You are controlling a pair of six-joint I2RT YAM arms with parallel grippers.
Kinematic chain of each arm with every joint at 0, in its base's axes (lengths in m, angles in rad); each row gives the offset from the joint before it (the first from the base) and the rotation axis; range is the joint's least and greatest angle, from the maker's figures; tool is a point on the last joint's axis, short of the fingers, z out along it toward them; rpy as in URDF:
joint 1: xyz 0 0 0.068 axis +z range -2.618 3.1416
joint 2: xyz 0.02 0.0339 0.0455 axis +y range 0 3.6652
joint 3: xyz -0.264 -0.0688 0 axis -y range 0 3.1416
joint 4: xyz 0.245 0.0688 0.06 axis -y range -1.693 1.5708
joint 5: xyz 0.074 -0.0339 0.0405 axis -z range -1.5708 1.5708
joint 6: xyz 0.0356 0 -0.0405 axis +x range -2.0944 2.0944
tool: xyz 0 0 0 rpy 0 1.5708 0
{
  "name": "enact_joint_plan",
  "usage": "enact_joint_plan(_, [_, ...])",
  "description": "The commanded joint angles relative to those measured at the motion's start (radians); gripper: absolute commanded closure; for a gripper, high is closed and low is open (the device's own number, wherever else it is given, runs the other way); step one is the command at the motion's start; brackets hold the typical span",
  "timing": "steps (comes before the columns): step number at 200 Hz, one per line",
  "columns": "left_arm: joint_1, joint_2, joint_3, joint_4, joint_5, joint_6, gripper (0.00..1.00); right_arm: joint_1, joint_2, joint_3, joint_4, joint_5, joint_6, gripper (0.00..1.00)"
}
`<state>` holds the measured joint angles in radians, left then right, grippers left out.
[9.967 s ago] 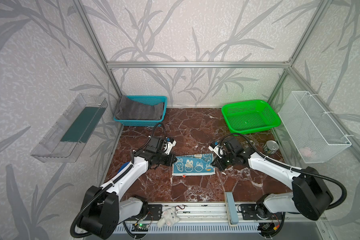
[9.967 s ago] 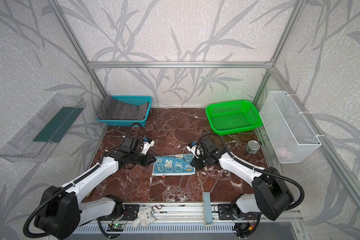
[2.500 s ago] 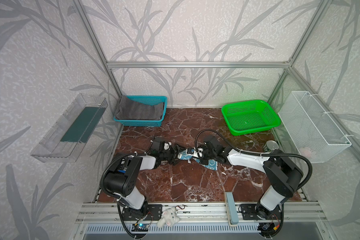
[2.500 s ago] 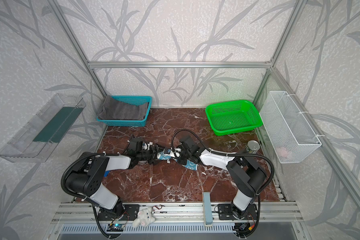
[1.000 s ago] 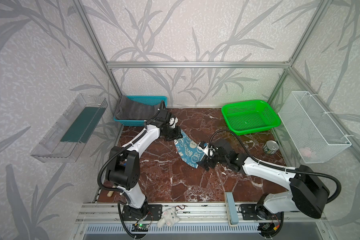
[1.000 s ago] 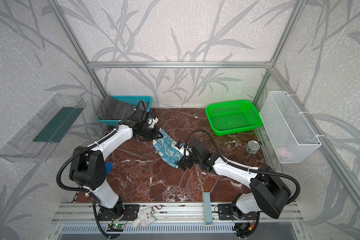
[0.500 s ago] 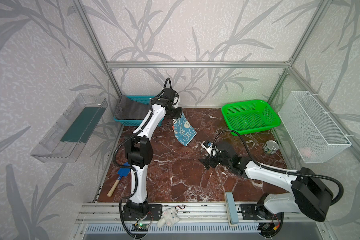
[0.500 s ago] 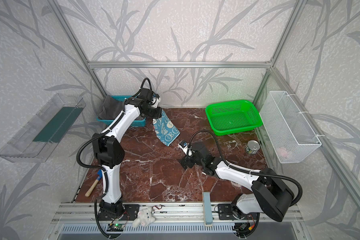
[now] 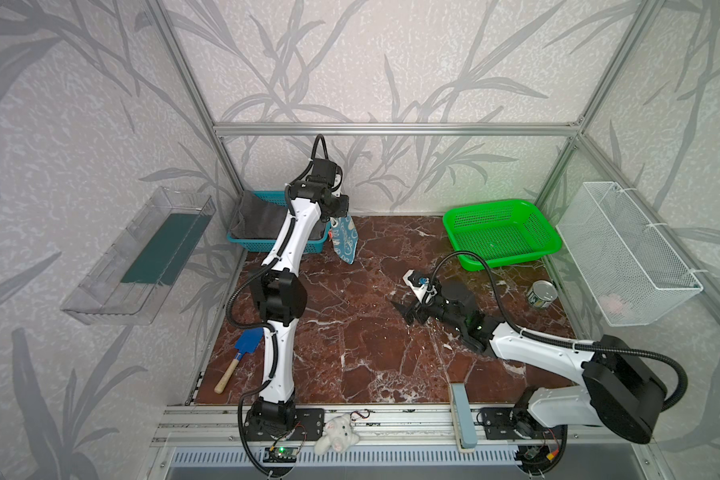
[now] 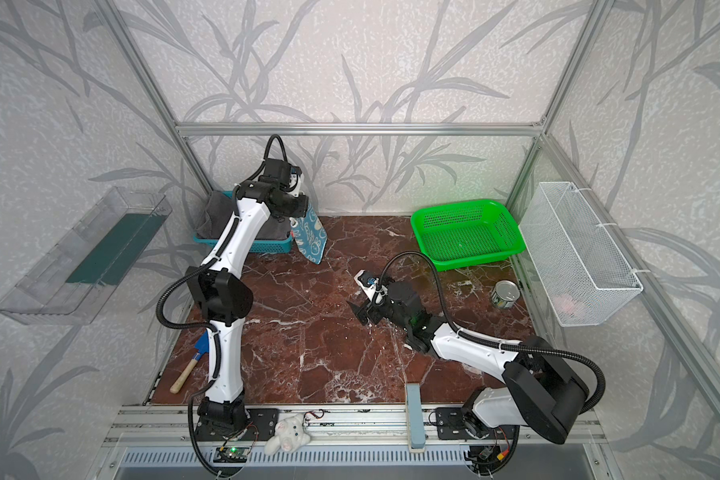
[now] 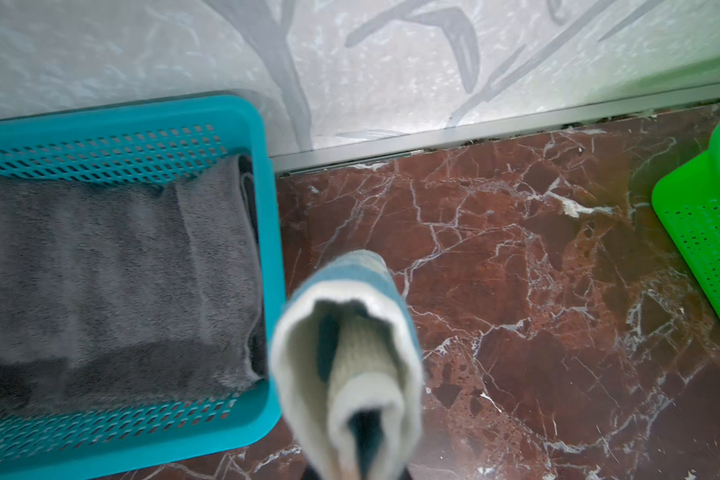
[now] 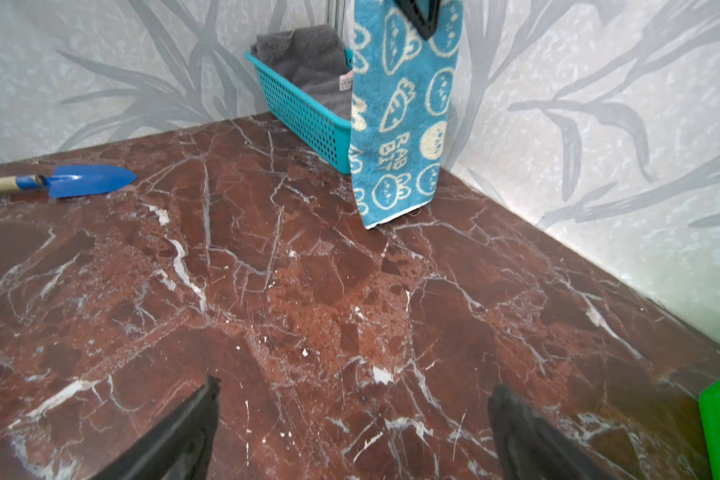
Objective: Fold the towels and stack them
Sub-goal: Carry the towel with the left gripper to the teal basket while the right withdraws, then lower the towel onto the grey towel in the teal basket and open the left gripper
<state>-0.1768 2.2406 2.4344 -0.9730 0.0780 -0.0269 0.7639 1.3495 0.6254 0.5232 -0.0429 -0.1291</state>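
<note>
Red-brown marble table [image 9: 350, 353] fills the floor of a cell walled in grey leaf-print panels. At the far end the left gripper [image 9: 336, 212] is raised and pinched tight on the top edge of the small teal towel [image 9: 345, 243]. The towel hangs straight down from it, doubled lengthwise, and whether its lower corner touches the marble cannot be told. Just beside and below that gripper stands the teal basket [image 9: 308, 247], with the dark grey towel [image 9: 258, 216] lying folded inside. The hanging cloth is outside the basket's wall. The right gripper [image 9: 408, 309] hovers well above bare marble, its 2 fingers [image 12: 192, 419] spread wide with nothing between them. It points toward the teal towel, well apart from it.
</note>
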Motion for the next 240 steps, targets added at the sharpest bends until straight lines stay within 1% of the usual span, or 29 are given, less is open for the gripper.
enact_joint_plan(1, [0.019,-0.018,0.031,-0.014,-0.03,0.043,1.0,0.007,-0.005,0.005,0.099,0.003,0.032,0.01])
enact_joint_plan(23, [0.037,-0.021,0.032,-0.004,-0.076,0.074,1.0,0.014,0.009,0.009,0.092,0.005,0.019,0.01])
enact_joint_plan(49, [0.072,-0.012,0.035,0.011,-0.092,0.09,1.0,0.015,0.011,0.015,0.079,0.006,0.019,0.01])
enact_joint_plan(84, [0.108,0.006,0.038,0.042,-0.169,0.122,1.0,0.021,0.028,0.049,0.031,-0.004,-0.002,0.01])
enact_joint_plan(100, [0.122,0.008,0.04,0.059,-0.179,0.125,1.0,0.021,0.039,0.058,0.051,-0.006,-0.004,0.01])
enact_joint_plan(112, [0.133,0.005,0.04,0.067,-0.167,0.128,1.0,0.021,0.049,0.069,0.072,-0.016,-0.01,0.01])
enact_joint_plan(171, [0.161,0.037,0.029,0.109,-0.25,0.179,1.0,0.021,0.075,0.135,0.054,-0.039,-0.01,0.01])
enact_joint_plan(190, [0.165,0.049,0.0,0.146,-0.284,0.216,1.0,0.02,0.084,0.146,0.05,-0.038,-0.008,0.01])
enact_joint_plan(218, [0.173,0.085,-0.002,0.177,-0.311,0.269,1.0,0.021,0.098,0.165,0.031,-0.044,-0.004,0.01])
enact_joint_plan(240, [0.184,0.118,0.001,0.21,-0.354,0.303,1.0,0.021,0.116,0.176,0.031,-0.044,0.0,0.01])
